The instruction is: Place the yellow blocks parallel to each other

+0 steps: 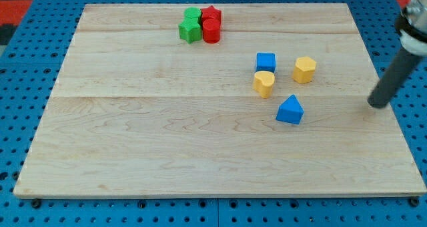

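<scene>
Blue triangular block nearest us; two yellow blocks beyond; our tip near desk's right edge, touching nothing.

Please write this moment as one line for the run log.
tip: right edge, touching nothing | yellow blocks: apart, blue cube near | blue triangle: below | red-green cluster: top

two yellow blocks, two blue blocks, green blocks, red blocks, pale wooden board
</scene>
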